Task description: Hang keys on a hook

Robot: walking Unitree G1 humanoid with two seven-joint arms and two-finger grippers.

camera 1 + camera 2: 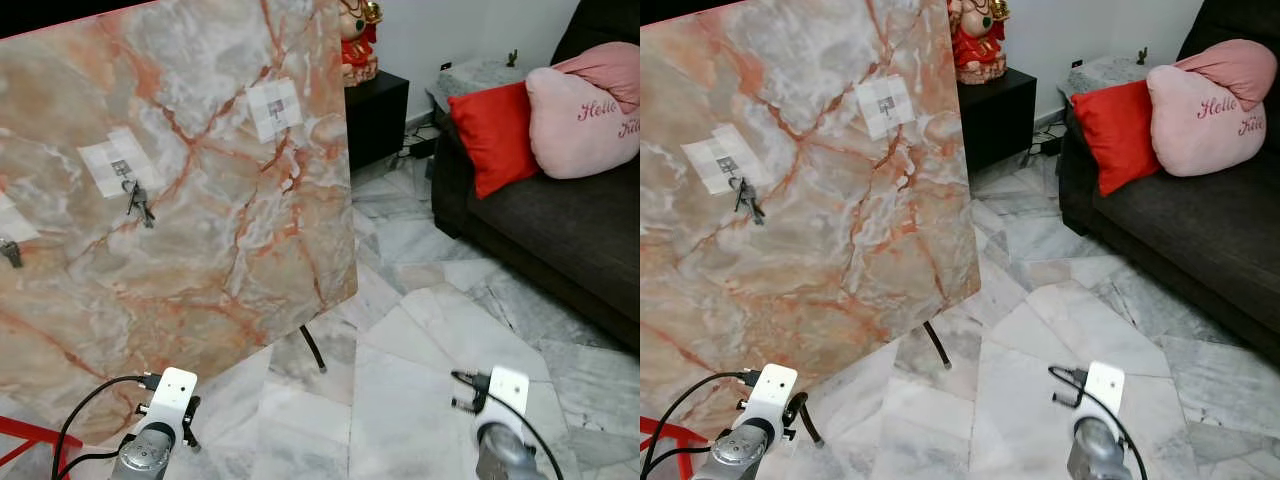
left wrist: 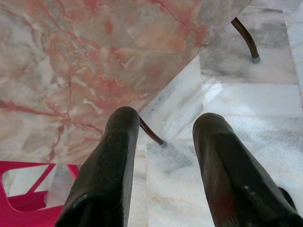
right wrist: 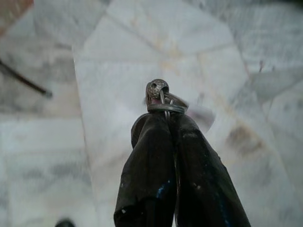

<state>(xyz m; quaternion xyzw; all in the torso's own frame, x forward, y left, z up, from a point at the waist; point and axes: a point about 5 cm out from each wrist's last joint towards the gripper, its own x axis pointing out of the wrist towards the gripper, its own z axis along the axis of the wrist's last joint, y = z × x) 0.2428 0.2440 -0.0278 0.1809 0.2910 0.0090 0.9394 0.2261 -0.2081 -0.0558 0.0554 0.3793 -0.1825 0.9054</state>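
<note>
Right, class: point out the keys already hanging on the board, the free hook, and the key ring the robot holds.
hanging keys [image 1: 138,203], left eye view, middle of the bunch
free hook [image 1: 275,108], left eye view, taped patch centre
key ring [image 3: 161,99], right wrist view, ring above the fingers

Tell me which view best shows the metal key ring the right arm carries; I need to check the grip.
The right wrist view: the silver metal key ring sticks out from the shut jaws of the right gripper. The eye views show that arm's wrist, not the ring.
</note>
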